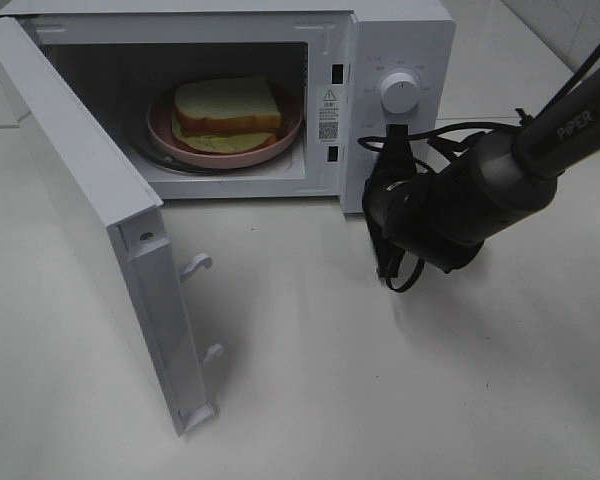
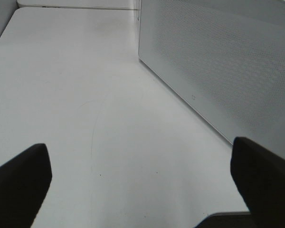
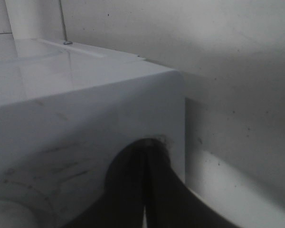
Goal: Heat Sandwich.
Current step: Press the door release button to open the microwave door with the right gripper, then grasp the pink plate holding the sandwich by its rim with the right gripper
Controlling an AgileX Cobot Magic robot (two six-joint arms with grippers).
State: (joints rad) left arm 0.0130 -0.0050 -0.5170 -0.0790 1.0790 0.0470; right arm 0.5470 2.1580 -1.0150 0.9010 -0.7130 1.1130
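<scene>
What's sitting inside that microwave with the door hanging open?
Inside the microwave a sandwich lies on a round pink plate, pale green filling showing between its bread slices. The plate hides most of the dark turntable it rests on, and the sandwich covers the plate's middle.

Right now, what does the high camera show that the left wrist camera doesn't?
Only the high view: the sandwich on its plate inside the microwave, the dial, and the shut right pincer just below it. Only the left wrist: the left pincer, open and empty. Both: the white table, and what looks like the open door, seen by the wrist as a perforated panel.
</scene>
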